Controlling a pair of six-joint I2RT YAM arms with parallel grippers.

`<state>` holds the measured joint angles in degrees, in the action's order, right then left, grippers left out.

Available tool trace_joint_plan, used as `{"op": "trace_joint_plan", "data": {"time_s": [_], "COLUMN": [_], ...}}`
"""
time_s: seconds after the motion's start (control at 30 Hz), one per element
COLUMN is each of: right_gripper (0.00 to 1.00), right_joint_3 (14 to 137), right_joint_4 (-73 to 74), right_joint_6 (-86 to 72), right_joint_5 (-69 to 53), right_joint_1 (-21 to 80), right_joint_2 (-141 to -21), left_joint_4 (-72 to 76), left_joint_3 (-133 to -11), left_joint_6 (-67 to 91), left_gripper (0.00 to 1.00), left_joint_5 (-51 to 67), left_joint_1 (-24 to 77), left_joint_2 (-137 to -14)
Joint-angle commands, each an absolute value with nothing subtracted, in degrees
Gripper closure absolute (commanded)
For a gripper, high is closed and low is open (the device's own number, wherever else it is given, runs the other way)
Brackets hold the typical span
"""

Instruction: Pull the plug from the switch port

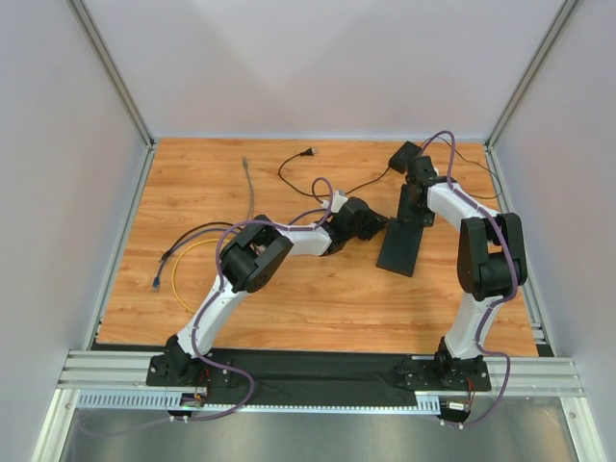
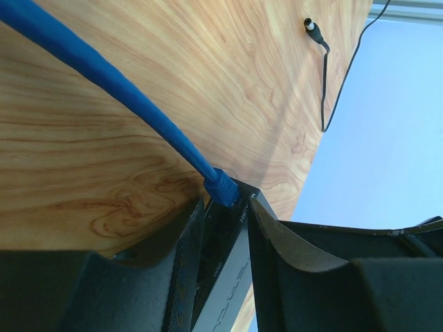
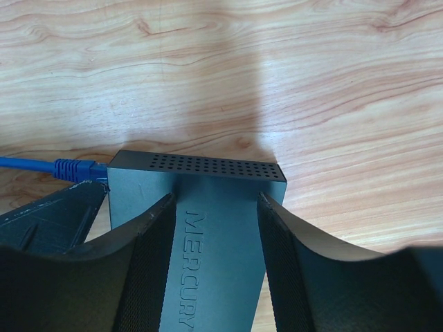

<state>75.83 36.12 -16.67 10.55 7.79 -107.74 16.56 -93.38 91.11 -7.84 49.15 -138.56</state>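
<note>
Blue plug [image 2: 223, 187] in the switch [image 3: 220, 238] port; right jaws part open over switch; left jaws' grip unclear.

We get the whole bench [image 1: 289, 308] from the top external camera. It is set high above and behind the arm bases [image 1: 183, 366], tilted down and forward, and far enough back to take in both arms. The left wrist camera sits very close and rolled, looking along the left gripper [image 2: 226, 199] at a shallow angle across the wood to the plug [image 2: 223, 187]. The right wrist camera, also close, looks down past the right gripper [image 3: 217, 196] onto the switch [image 3: 208, 228]. Both wrist views share the plug and the switch's port edge. The top view shows the switch too, but small.
</note>
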Motion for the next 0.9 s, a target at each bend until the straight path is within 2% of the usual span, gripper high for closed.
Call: {"op": "trace_joint_plan", "data": {"time_s": [0.0, 0.13, 0.3, 0.43, 0.87], "right_gripper": [0.48, 0.48, 0.48, 0.49, 0.50], "right_joint_3": [75.76, 75.67, 75.85, 75.76, 75.94], "right_joint_4": [37.79, 37.79, 37.88, 37.79, 37.62], "right_joint_6": [-15.47, -15.56, -15.38, -15.38, -15.29], "right_joint_5": [11.60, 11.78, 11.16, 10.99, 10.37], "right_joint_1": [7.47, 7.47, 7.56, 7.65, 7.82], "right_joint_2": [-110.48, -110.30, -110.74, -110.39, -111.27], "left_joint_4": [14.24, 15.47, 17.31, 18.28, 24.34], "left_joint_3": [-92.37, -92.20, -91.67, -92.11, -86.66], "left_joint_6": [90.44, 90.35, 88.86, 88.07, 85.61], "left_gripper": [0.60, 0.68, 0.72, 0.80, 0.93], "left_joint_5": [-8.88, -8.44, -8.70, -8.00, -8.44], "left_joint_1": [49.48, 49.40, 49.31, 49.31, 47.38], "left_joint_2": [-140.54, -141.24, -141.33, -141.85, -139.66]}}
